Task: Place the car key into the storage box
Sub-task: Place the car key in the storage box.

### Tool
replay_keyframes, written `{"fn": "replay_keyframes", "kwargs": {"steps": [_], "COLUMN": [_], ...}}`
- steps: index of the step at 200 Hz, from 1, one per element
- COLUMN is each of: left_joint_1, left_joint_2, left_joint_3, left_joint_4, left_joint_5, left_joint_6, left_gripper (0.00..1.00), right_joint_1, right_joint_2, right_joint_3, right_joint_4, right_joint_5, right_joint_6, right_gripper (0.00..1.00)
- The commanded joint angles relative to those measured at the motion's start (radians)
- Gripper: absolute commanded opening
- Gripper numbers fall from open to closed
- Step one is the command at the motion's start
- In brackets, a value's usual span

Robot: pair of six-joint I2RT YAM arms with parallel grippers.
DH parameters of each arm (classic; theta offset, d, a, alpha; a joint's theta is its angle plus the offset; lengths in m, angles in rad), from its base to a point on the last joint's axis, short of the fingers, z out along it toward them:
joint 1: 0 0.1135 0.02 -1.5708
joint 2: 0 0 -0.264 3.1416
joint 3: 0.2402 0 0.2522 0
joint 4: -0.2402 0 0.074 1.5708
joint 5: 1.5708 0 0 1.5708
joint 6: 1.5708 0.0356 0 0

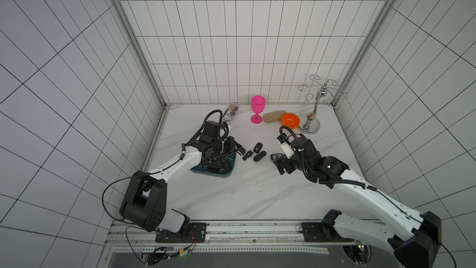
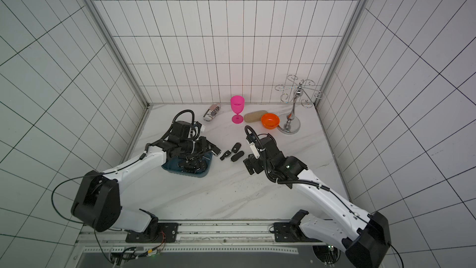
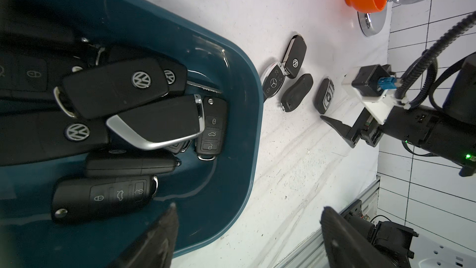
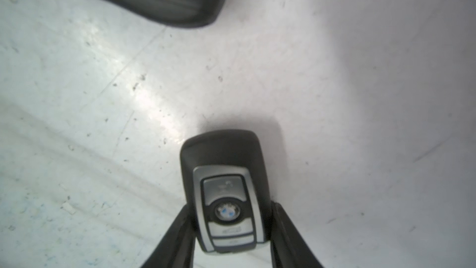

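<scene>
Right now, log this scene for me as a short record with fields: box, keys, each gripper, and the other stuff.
storage box: shallow dark teal plastic tub, several black car key fobs inside
loose keys: three black fobs on the white marble table beside the tub
left gripper: open, empty, near the tub's rim
right gripper: open, jaws either side of a black silver-faced BMW fob lying on the table
background: pink plastic goblet, small orange bowl, chrome stand

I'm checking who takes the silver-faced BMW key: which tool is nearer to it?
Right. The right tool straddles the BMW key on the table; the left tool hangs by the storage box, three other keys between.
</scene>
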Motion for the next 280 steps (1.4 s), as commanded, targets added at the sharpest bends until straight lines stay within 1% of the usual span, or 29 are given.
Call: {"fn": "replay_keyframes", "kwargs": {"steps": [1, 24, 44, 66, 83, 98, 119, 126, 137, 151, 163, 184, 191, 198, 210, 228, 238, 264, 280], "left_joint_1": [0.034, 0.074, 0.095, 0.101, 0.101, 0.104, 0.106, 0.106, 0.107, 0.107, 0.107, 0.107, 0.107, 0.107, 0.107, 0.107, 0.107, 0.107, 0.107], "left_joint_2": [-0.063, -0.076, -0.087, -0.073, -0.047, -0.03, -0.004, 0.006, 0.023, 0.038, 0.041, 0.038, 0.035, 0.033, 0.028, 0.019, 0.012, -0.009, -0.028], "left_joint_3": [0.028, 0.004, -0.044, -0.085, -0.101, -0.109, -0.102, -0.099, -0.094, -0.091, -0.095, -0.102, -0.103, -0.105, -0.106, -0.11, -0.112, -0.112, -0.114], "left_joint_4": [-0.247, -0.317, -0.308, -0.274, -0.248, -0.222, -0.208, -0.206, -0.206, -0.204, -0.198, -0.194, -0.196, -0.197, -0.194, -0.193, -0.193, -0.204, -0.211], "left_joint_5": [-0.253, -0.298, -0.304, -0.288, -0.271, -0.264, -0.262, -0.257, -0.249, -0.229, -0.22, -0.214, -0.215, -0.214, -0.213, -0.204, -0.2, -0.192, -0.183], "left_joint_6": [0.101, 0.109, 0.1, 0.085, 0.077, 0.072, 0.076, 0.08, 0.088, 0.098, 0.1, 0.105, 0.106, 0.106, 0.107, 0.106, 0.107, 0.111, 0.11], "left_gripper": [0.0, 0.0, 0.0, 0.0, 0.0, 0.0, 0.04, 0.07, 0.19, 0.25, 0.34, 0.47, 0.49, 0.51, 0.55, 0.63, 0.68, 0.76, 0.78], "right_joint_1": [-0.016, -0.015, -0.021, -0.029, -0.03, -0.03, -0.049, -0.063, -0.083, -0.101, -0.112, -0.121, -0.121, -0.122, -0.128, -0.128, -0.128, -0.143, -0.159], "right_joint_2": [0.024, 0.085, 0.156, 0.308, 0.421, 0.465, 0.489, 0.505, 0.538, 0.574, 0.593, 0.609, 0.609, 0.605, 0.6, 0.615, 0.626, 0.655, 0.649], "right_joint_3": [-0.034, -0.02, 0.019, 0.124, 0.202, 0.234, 0.257, 0.274, 0.304, 0.335, 0.348, 0.342, 0.335, 0.315, 0.285, 0.279, 0.283, 0.303, 0.299], "right_joint_4": [-0.029, -0.07, -0.11, -0.237, -0.303, -0.289, -0.248, -0.247, -0.26, -0.271, -0.268, -0.228, -0.213, -0.16, -0.107, -0.088, -0.09, -0.124, -0.128], "right_joint_5": [0.134, 0.224, 0.279, 0.353, 0.372, 0.336, 0.193, 0.168, 0.14, 0.123, 0.093, 0.035, 0.001, -0.04, -0.073, -0.073, -0.045, 0.0, -0.037], "right_joint_6": [0.043, 0.036, 0.059, 0.108, 0.124, 0.122, 0.12, 0.139, 0.168, 0.206, 0.247, 0.362, 0.391, 0.422, 0.486, 0.535, 0.555, 0.555, 0.499], "right_gripper": [0.99, 0.99, 0.99, 0.99, 0.99, 0.99, 0.98, 0.98, 0.99, 0.99, 0.99, 0.99, 0.99, 0.99, 0.99, 0.99, 0.99, 0.99, 0.99]}}
